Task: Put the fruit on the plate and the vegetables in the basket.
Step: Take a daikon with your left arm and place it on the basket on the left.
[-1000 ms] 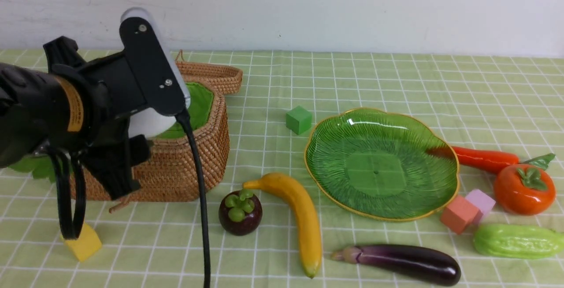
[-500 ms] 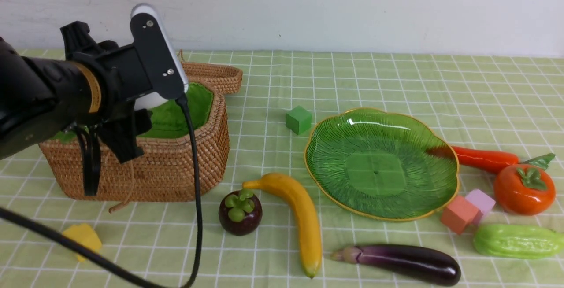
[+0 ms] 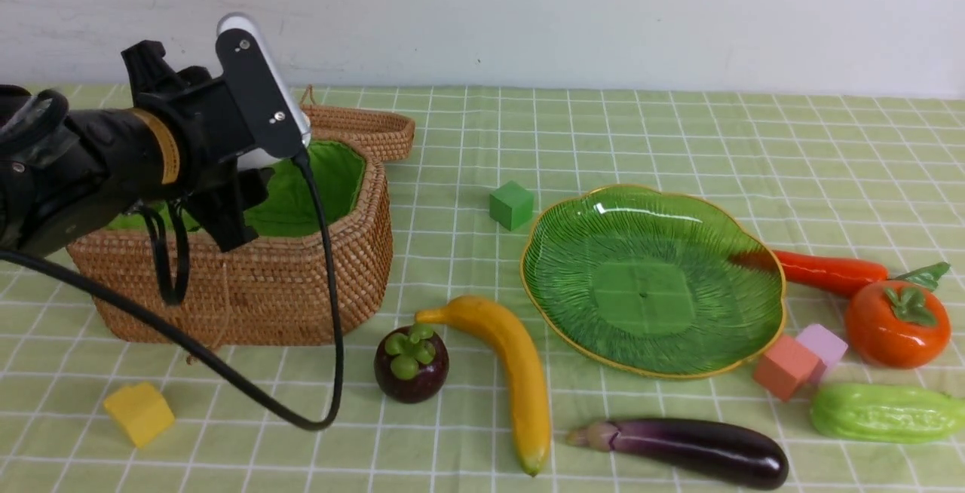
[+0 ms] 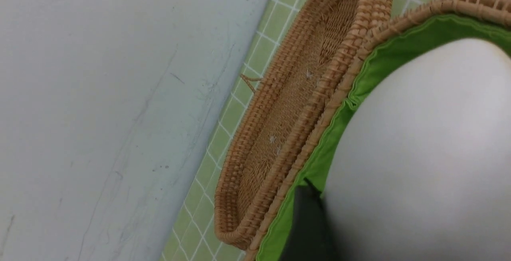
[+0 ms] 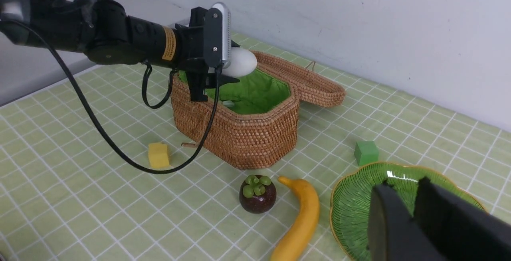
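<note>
My left gripper (image 3: pixel 252 176) is shut on the white oblong vegetable (image 5: pixel 239 62) and holds it above the open wicker basket (image 3: pixel 301 289). The vegetable fills the left wrist view (image 4: pixel 419 153), next to one dark finger (image 4: pixel 307 221). The green plate (image 3: pixel 648 282) is empty. The banana (image 3: pixel 513 365) and mangosteen (image 3: pixel 411 363) lie in front of the basket and the plate. The persimmon (image 3: pixel 896 323), carrot (image 3: pixel 825 270), gourd (image 3: pixel 882 411) and eggplant (image 3: pixel 693 448) lie on the right. My right gripper (image 5: pixel 403 185) hangs over the plate, slightly open and empty.
The basket's lid (image 3: pixel 362 131) lies open behind it. Foam cubes sit on the checked cloth: green (image 3: pixel 511 205), yellow (image 3: pixel 139 411), orange (image 3: pixel 784 366) and lilac (image 3: pixel 825 342). A black cable (image 3: pixel 332 327) hangs from the left arm in front of the basket.
My left arm has come down a little and moved back over the basket with the white vegetable. The yellow cube and the basket's front now show.
</note>
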